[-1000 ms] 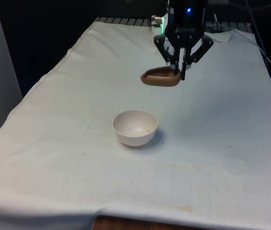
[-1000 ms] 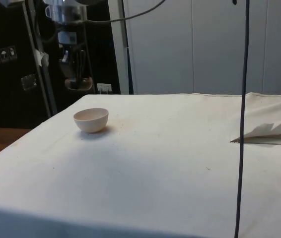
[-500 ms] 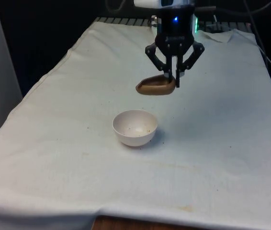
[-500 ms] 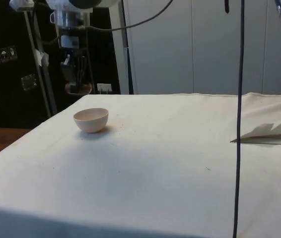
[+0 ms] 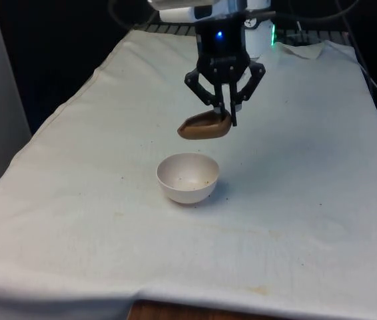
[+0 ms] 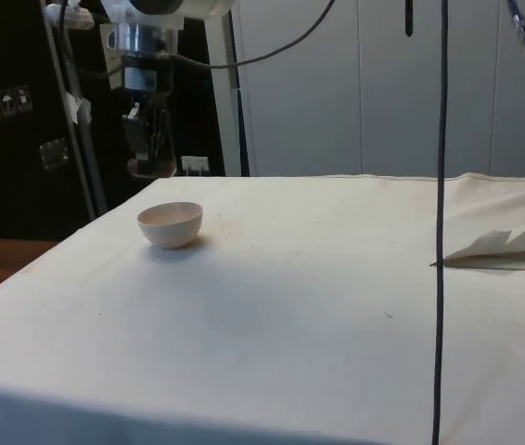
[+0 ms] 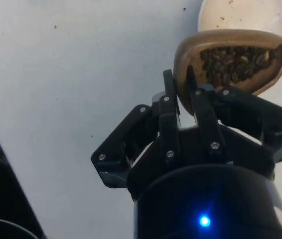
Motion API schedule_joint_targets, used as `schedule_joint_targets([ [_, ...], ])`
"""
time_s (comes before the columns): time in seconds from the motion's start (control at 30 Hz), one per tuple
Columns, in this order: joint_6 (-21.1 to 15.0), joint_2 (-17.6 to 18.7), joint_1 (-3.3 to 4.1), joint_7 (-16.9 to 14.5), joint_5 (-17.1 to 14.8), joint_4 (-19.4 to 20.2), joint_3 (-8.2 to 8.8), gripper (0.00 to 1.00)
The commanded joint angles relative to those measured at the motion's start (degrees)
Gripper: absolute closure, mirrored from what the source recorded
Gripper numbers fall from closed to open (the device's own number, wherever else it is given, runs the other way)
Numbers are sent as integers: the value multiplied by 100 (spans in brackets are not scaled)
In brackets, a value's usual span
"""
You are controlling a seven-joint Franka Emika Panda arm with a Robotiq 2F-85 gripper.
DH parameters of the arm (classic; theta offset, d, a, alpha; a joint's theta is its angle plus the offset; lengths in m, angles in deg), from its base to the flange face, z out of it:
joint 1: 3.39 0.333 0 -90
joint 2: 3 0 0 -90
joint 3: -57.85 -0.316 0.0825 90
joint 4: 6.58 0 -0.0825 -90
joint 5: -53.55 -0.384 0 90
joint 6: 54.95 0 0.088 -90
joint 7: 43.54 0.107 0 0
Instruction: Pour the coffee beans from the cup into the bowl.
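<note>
A brown cup [image 5: 204,127] hangs in the air, held by its rim in my gripper [image 5: 227,119], which is shut on it. The wrist view shows the cup [image 7: 230,62] holding dark coffee beans [image 7: 235,62], with the gripper [image 7: 179,82] pinching its near rim. A white bowl [image 5: 188,177] stands on the cloth just in front of and below the cup, with a few specks inside. From the side, the cup [image 6: 149,167] hovers a little above and to the near side of the bowl [image 6: 170,223]. In the wrist view the bowl [image 7: 250,15] lies just past the cup.
A white cloth [image 5: 295,200] covers the table, and its wooden front edge [image 5: 195,312] shows below. A crumpled fold of cloth [image 6: 508,248] lies at the side view's right. A black cable [image 6: 441,222] hangs down in front of the side camera.
My gripper has carried the cup towards the front view's left and nearer to the bowl, and lower. The bowl has stayed put.
</note>
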Motion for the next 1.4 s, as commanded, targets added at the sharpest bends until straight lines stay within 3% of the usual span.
schedule_joint_targets([
  [0.0,69,29,-69,-120,-132,-52,-29,100],
  [0.2,126,74,-86,-476,-510,-109,92,100],
  [0.23,63,34,-34,-430,-458,-52,143,100],
  [0.27,138,86,-92,-533,-556,-120,103,100],
  [0.53,275,315,-92,-785,-693,-321,223,100],
  [0.57,195,286,-57,-762,-670,-275,246,100],
  [0.83,481,590,-155,-865,-796,-699,269,100],
  [0.87,390,544,-80,-791,-722,-625,315,100],
  [0.9,510,613,-166,-900,-837,-733,286,100],
  [1.17,796,762,-189,-1301,-1335,-922,504,100],
  [1.2,716,745,-132,-1272,-1289,-882,544,100],
  [1.23,825,762,-195,-1341,-1392,-928,521,100],
  [1.37,980,773,-218,-1513,-1639,-957,596,100],
])
